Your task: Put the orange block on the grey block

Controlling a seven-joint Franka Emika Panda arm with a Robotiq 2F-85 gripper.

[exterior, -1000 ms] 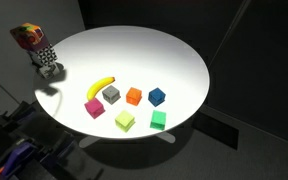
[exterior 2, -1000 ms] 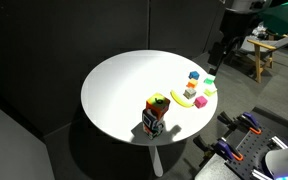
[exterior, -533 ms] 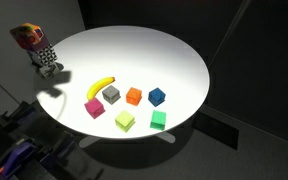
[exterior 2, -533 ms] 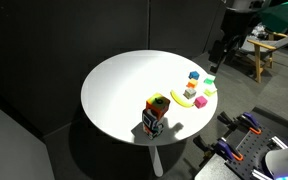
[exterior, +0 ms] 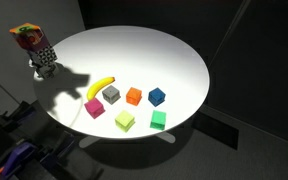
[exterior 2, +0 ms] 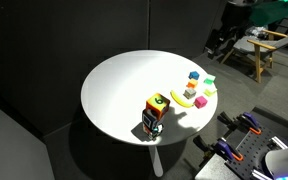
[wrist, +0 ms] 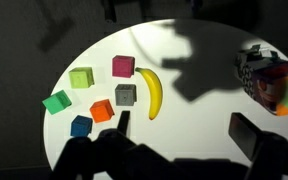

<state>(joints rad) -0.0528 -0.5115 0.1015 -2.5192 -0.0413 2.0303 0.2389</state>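
Plainly, we hover high above the round white bench [exterior: 134, 45] with our claw [wrist: 184, 140] spread wide and empty, since no grasp has begun. The small bright orange cube [wrist: 103, 111] sits just beside the dull grey cube [wrist: 127, 95], near the bench's edge.

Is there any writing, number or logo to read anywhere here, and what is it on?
"9" (likely; partly cut off by the picture's edge): dark figure on a green patch of the multicoloured patterned box, wrist view.
Same box in both exterior views: markings too small to read.
Small orange cube, small grey cube, yellow banana: no writing visible.
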